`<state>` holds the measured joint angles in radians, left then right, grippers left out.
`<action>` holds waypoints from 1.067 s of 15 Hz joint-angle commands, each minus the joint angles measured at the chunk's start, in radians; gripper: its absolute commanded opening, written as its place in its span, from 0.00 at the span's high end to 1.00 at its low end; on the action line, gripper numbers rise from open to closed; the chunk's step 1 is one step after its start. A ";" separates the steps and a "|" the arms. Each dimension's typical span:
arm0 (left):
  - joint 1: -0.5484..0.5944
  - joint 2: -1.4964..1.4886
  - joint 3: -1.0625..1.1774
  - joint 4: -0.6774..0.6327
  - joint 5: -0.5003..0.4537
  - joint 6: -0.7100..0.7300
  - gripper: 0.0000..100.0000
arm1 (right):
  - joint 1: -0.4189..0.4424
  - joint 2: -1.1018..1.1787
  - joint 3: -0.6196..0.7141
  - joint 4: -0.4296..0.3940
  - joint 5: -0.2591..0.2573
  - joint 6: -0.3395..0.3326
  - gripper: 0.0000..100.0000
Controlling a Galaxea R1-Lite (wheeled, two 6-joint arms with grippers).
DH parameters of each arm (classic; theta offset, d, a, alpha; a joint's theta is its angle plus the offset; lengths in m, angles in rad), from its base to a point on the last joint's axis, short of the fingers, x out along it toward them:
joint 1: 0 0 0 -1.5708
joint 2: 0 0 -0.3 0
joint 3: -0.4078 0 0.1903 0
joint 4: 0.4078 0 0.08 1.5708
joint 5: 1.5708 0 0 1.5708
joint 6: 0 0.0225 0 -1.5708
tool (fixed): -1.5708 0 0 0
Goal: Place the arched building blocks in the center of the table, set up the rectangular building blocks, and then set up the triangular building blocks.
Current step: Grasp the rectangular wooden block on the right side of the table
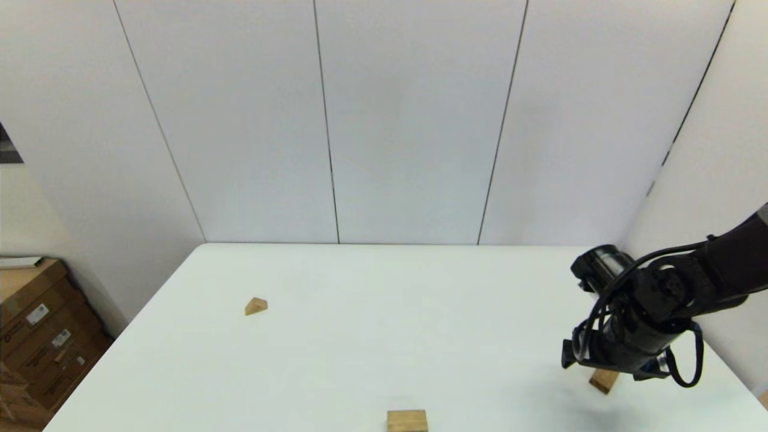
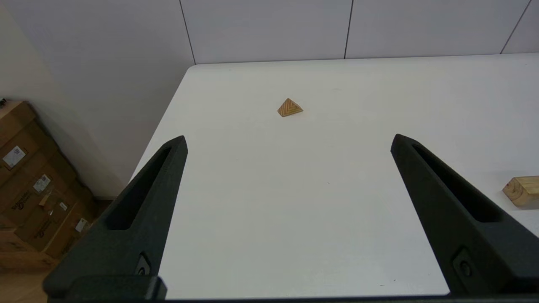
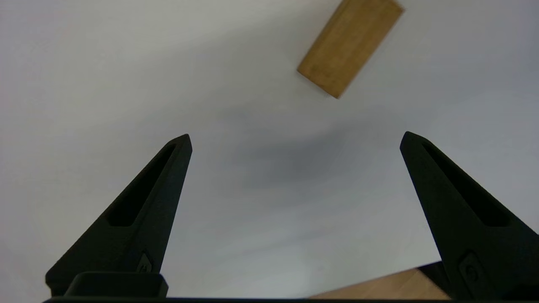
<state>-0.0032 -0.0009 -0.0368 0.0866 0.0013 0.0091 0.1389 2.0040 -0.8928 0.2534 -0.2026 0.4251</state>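
right gripper [image 3: 294, 136]: fingers spread wide, holding nothing, above the table [image 1: 384, 336] | oblong wooden block [image 3: 349, 46]: flat, long axis diagonal, beyond fingertips | left gripper [image 2: 288, 139]: wide open, empty

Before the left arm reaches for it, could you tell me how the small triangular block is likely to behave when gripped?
The triangular block looks like solid wood, so probably stiff and light. Its sloped faces may slip between closing fingers. Resting flat on the table, it seems unlikely to roll.
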 commanded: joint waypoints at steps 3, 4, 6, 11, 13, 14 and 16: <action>0.000 0.001 0.000 0.001 0.000 -0.001 0.00 | -0.028 0.121 -0.029 0.004 0.014 0.135 0.00; 0.000 0.002 0.000 0.001 0.000 0.000 0.00 | -0.036 0.114 -0.029 0.003 0.035 0.153 0.00; 0.000 0.001 0.000 0.001 0.000 0.000 0.00 | -0.064 0.101 -0.031 0.003 0.101 0.175 0.00; 0.000 0.001 0.000 -0.001 0.000 -0.001 0.00 | -0.128 0.110 -0.029 -0.013 0.178 0.207 0.00; 0.000 0.002 0.000 0.001 0.000 -0.001 0.00 | -0.159 0.114 -0.038 -0.017 0.178 0.201 0.00; 0.000 0.001 0.000 0.001 0.000 -0.001 0.00 | -0.176 0.128 -0.046 -0.025 0.172 0.199 0.00; 0.000 0.001 0.000 0.001 0.000 -0.001 0.00 | -0.202 0.147 -0.052 -0.063 0.167 0.207 0.00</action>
<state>-0.0032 -0.0009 -0.0368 0.0864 0.0013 0.0077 -0.0398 2.1340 -0.9385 0.2106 -0.0345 0.6253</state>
